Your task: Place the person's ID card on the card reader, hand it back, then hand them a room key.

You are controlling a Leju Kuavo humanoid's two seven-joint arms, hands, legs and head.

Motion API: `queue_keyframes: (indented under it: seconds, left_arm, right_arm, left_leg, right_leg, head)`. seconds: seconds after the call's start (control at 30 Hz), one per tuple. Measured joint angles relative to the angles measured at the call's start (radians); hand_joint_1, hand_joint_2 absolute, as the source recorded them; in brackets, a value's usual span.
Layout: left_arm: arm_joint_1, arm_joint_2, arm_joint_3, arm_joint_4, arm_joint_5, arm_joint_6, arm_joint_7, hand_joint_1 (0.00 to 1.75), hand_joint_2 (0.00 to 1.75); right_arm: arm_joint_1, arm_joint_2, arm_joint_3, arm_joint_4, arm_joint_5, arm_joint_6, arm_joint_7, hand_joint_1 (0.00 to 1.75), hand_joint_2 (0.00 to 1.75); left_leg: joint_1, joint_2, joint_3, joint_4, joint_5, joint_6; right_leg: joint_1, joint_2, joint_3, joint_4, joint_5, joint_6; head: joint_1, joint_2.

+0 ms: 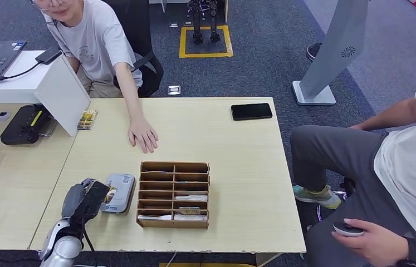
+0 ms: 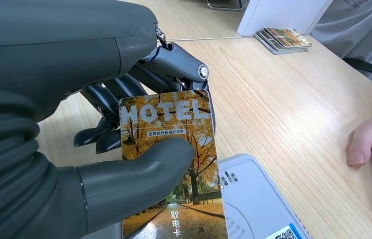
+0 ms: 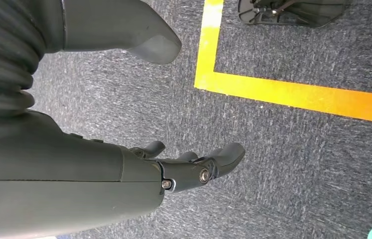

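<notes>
Spreading across the head view is the pale wooden table [image 1: 239, 156], with a person in a grey shirt [image 1: 97, 39] seated at its far side and a second person [image 1: 395, 167] seated off its right end. The first person's hand [image 1: 142, 135] lies flat on the tabletop, well apart from the robot. Near the front edge stands a brown slotted organizer box [image 1: 173, 194] with several cards lying in its compartments. Just beside it on the left lies the light grey card reader [image 1: 118, 192]. A black phone [image 1: 251, 111] lies near the far right corner, and a small stack of cards [image 1: 87, 119] sits by a white stand at the far left.

The left hand [image 1: 86, 201] hovers at the reader's left edge; its thumb and fingers [image 2: 139, 172] are clamped on a hotel card [image 2: 171, 169] printed with autumn trees, held upright over the reader. This is the room key, not the ID card.

The right hand [image 3: 139, 164] hangs over the dark carpeted floor [image 3: 293, 169] beside a yellow line [image 3: 293, 92], its fingers [image 3: 223, 158] gently curved and apart from the thumb, holding nothing.
</notes>
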Motion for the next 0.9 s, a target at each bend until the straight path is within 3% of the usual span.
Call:
queue_keyframes:
  seconds: [0.27, 0.47, 0.6, 0.77, 0.9]
  left_arm:
    - [0.000, -0.014, 0.000, 0.014, 0.043, -0.023, -0.019, 1.75, 1.75]
    - [0.001, -0.042, 0.022, 0.000, 0.349, -0.154, -0.104, 1.75, 1.75]
    - [-0.006, -0.055, 0.038, -0.043, 0.543, -0.195, -0.116, 1.75, 1.75]
    - [-0.038, -0.055, 0.051, -0.093, 0.657, -0.194, -0.123, 1.75, 1.75]
    - [-0.088, -0.054, 0.059, -0.116, 0.659, -0.135, -0.156, 1.75, 1.75]
  right_arm:
    - [-0.001, 0.000, 0.000, 0.000, 0.001, -0.001, -0.005, 0.00, 1.75]
    - [-0.002, 0.000, 0.001, 0.000, 0.001, -0.008, -0.005, 0.00, 1.75]
    - [-0.002, 0.000, 0.003, 0.000, 0.001, -0.017, -0.003, 0.00, 1.75]
    - [-0.003, 0.000, 0.007, 0.000, 0.006, -0.021, -0.002, 0.00, 1.75]
    - [-0.004, 0.000, 0.015, 0.000, 0.012, -0.021, -0.002, 0.00, 1.75]
  left_leg:
    - [0.000, 0.000, 0.000, 0.000, 0.000, 0.000]
    - [0.000, -0.001, 0.000, 0.000, 0.001, 0.000]
    - [0.000, 0.000, 0.000, 0.000, 0.001, 0.000]
    - [0.000, 0.000, 0.000, 0.000, 0.002, -0.001]
    - [0.000, -0.001, -0.001, 0.000, 0.003, -0.001]
  right_leg:
    - [0.000, 0.000, 0.000, 0.000, 0.000, 0.000]
    - [0.000, -0.001, 0.000, 0.000, 0.001, 0.001]
    - [0.000, -0.001, 0.000, 0.000, 0.002, 0.000]
    - [0.000, -0.001, 0.000, 0.000, 0.002, 0.000]
    - [0.000, -0.001, 0.000, 0.000, 0.002, 0.000]
  head:
    - [0.000, 0.000]
    - [0.000, 0.000]
    - [0.000, 0.000]
    - [0.000, 0.000]
    - [0.000, 0.000]
